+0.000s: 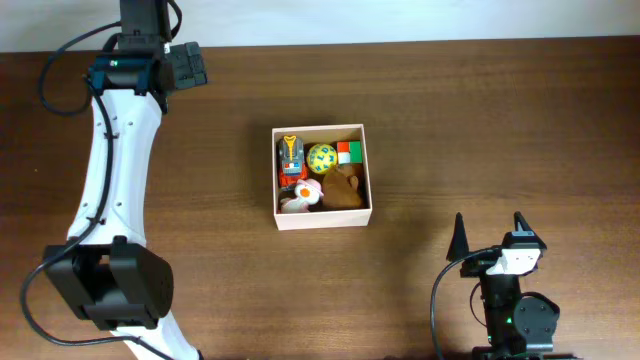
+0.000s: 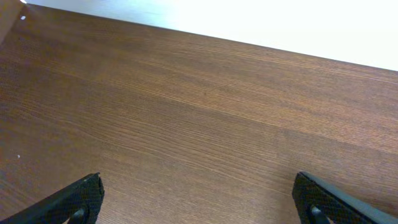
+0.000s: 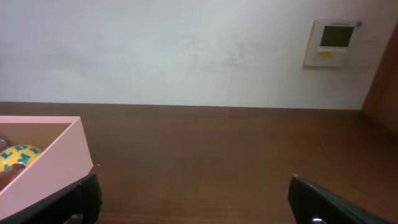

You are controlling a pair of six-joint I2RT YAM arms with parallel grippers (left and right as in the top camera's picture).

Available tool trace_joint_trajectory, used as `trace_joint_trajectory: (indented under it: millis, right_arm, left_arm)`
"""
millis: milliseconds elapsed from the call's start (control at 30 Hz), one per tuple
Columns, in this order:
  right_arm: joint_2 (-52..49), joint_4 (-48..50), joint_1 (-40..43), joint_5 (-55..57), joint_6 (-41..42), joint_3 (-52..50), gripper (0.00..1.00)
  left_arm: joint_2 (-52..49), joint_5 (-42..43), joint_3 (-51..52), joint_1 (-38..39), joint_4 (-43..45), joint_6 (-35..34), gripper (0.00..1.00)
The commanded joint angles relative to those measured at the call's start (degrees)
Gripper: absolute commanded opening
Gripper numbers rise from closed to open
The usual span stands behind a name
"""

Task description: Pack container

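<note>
The container, a square shallow box with pale walls, sits mid-table. It holds a yellow ball, a red and green block, a brown plush, an orange and grey toy and a pink-white toy. My left gripper hangs at the far left back, well away from the box. In the left wrist view the left gripper is open over bare wood. My right gripper stands open near the front right. In its wrist view the right gripper is empty, with the container's wall and the ball at left.
The brown wooden table ends at a white wall behind. A wall panel shows high in the right wrist view. The left arm's white links run along the table's left side.
</note>
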State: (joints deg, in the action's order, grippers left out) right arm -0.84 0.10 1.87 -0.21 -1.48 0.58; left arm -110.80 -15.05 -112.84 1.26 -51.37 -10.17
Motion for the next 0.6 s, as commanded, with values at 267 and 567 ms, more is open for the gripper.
trace_joint_trajectory:
  millis: [267,567]
  right_arm:
    - [0.5,-4.7,-0.5,1.1,0.7,-0.3,0.99]
    - [0.5,-4.7,-0.5,1.1,0.7,-0.3,0.99]
  left_arm:
    - [0.2,-0.4,-0.4,0.1,-0.1,-0.7,0.99]
    - [0.2,-0.4,-0.4,0.1,-0.1,-0.7,0.99]
